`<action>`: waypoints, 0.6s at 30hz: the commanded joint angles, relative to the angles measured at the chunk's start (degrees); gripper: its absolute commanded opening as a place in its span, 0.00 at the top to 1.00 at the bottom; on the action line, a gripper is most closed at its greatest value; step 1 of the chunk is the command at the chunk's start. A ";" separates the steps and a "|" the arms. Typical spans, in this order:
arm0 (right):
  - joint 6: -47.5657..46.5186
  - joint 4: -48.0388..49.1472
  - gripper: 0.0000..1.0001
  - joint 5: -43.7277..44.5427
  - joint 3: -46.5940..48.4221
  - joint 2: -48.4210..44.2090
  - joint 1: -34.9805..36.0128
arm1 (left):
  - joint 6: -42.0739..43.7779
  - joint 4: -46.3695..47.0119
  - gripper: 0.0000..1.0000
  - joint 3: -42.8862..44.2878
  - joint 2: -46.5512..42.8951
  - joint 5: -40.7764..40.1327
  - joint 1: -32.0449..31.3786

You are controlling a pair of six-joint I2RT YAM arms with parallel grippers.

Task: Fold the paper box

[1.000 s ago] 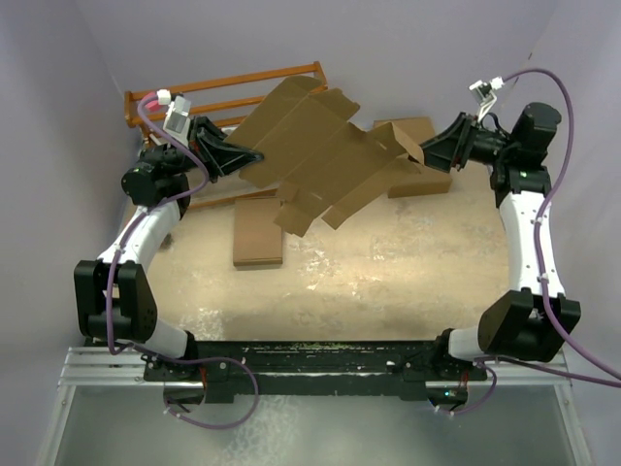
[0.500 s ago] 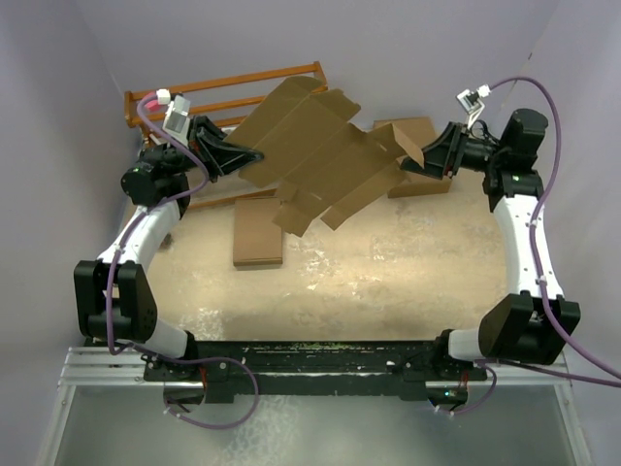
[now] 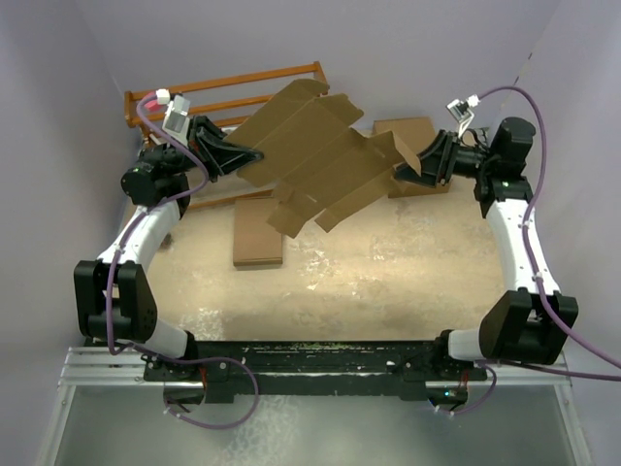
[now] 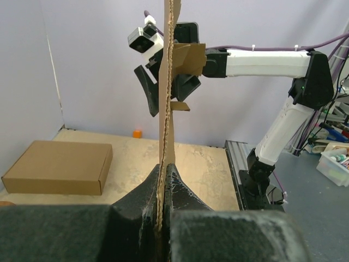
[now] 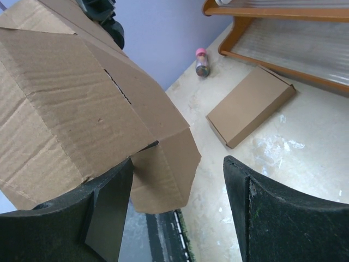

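The paper box (image 3: 320, 160) is a flat brown cardboard blank with notched flaps, held tilted in the air above the back of the table. My left gripper (image 3: 254, 155) is shut on its left edge. In the left wrist view the blank (image 4: 166, 109) stands edge-on, pinched between the fingers (image 4: 180, 191). My right gripper (image 3: 402, 175) is open at the blank's right end. In the right wrist view an end flap (image 5: 163, 169) hangs between the spread fingers, close against the left finger (image 5: 109, 207) and well apart from the right one.
A folded brown box (image 3: 257, 233) lies on the table below the blank. Another brown box (image 3: 412, 131) sits at the back right. A wooden rack (image 3: 223, 92) stands at the back left. A small pink-capped bottle (image 5: 202, 63) stands by the wall.
My right gripper has moved left toward the blank's right end, and its end flap now sits between the open fingers. The left gripper keeps its hold; the blank shifted slightly.
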 commanded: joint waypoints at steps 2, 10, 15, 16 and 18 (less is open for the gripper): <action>-0.02 11.27 0.28 -2.69 -3.23 -2.41 0.54 | -1.27 7.43 0.96 2.25 -0.79 -3.39 0.30; -0.02 13.59 0.28 -3.45 -4.27 -2.17 1.64 | -1.04 7.41 0.96 2.10 -0.18 -4.91 0.30; -0.02 16.66 0.28 -3.27 -5.50 -1.86 2.89 | -0.78 7.42 0.96 1.61 -0.03 -5.75 0.30; -0.02 17.04 0.28 -3.21 -5.64 -1.83 2.98 | -0.69 7.41 0.96 1.41 -0.06 -5.93 0.30; -0.02 17.45 0.28 -3.11 -5.83 -1.78 3.17 | -0.51 7.42 0.96 1.14 -0.06 -6.37 0.30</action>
